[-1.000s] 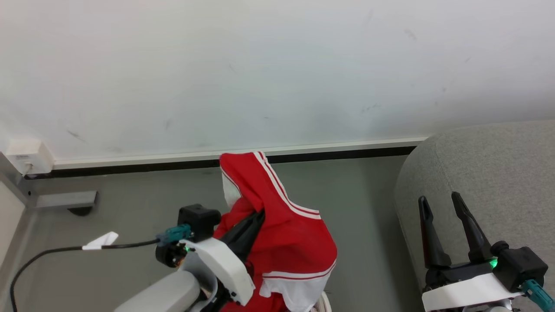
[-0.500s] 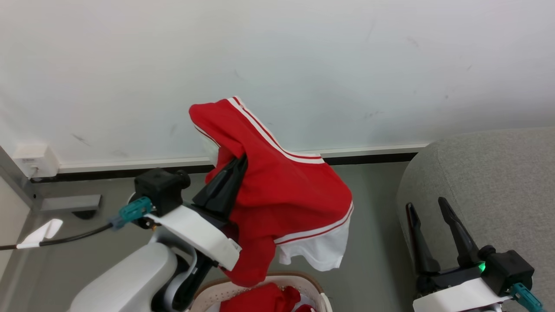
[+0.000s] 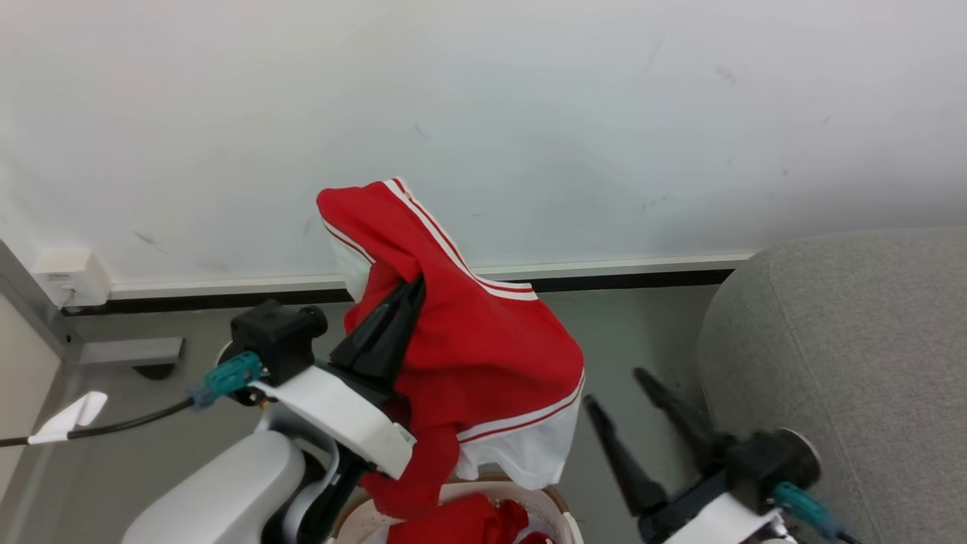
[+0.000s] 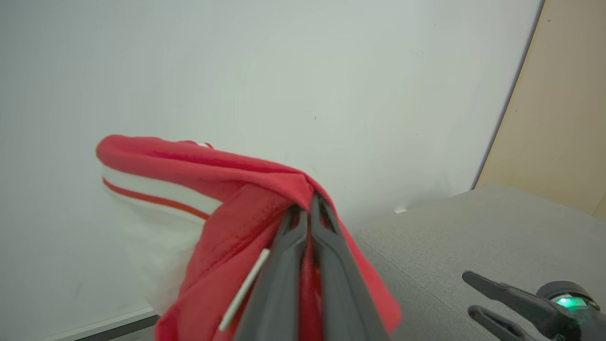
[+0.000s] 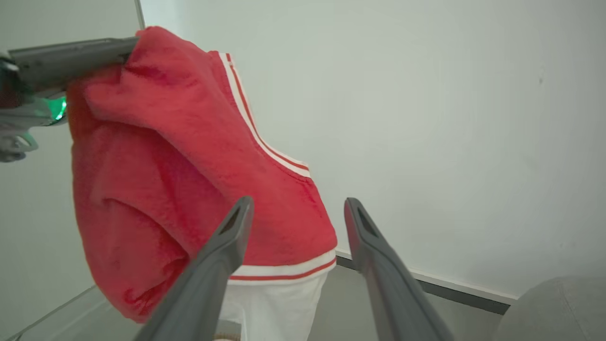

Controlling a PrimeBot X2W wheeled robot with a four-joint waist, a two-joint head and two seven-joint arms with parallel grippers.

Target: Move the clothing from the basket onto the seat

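Red garment (image 3: 483, 355) is judged light, limp and non-fragile. No stiffness is expected, so anything unsupported hangs and swings. The knit looks slightly grippy, and slip is judged unlikely under a firm pinch. The best hold is judged to be a bunched fold or the striped edge, where layers stack up. The single-layer white hem panel (image 3: 521, 453) is judged a weaker pick.

Left hand (image 3: 412, 291): fingers are pressed together, clamped on a bunched fold near the garment's top. The piece is held in the air above the basket (image 3: 563, 514), draped over the fingers and hanging right and down. Its lowest red tail reaches the basket rim; contact cannot be told.

Right hand (image 3: 618, 387): fingers are spread apart with nothing held. It is placed low, between garment and seat (image 3: 846, 363), and aimed up-left at the hanging hem.

Look: bright red, with thin white stripe trim (image 3: 430, 227) along the edges and a white panel at the bottom. A thin white strip (image 4: 244, 289), possibly the label, is seen beside the left fingers. More red clothing (image 3: 461, 525) is seen lying in the basket at the near edge. The seat is at far right, well apart from the held piece.
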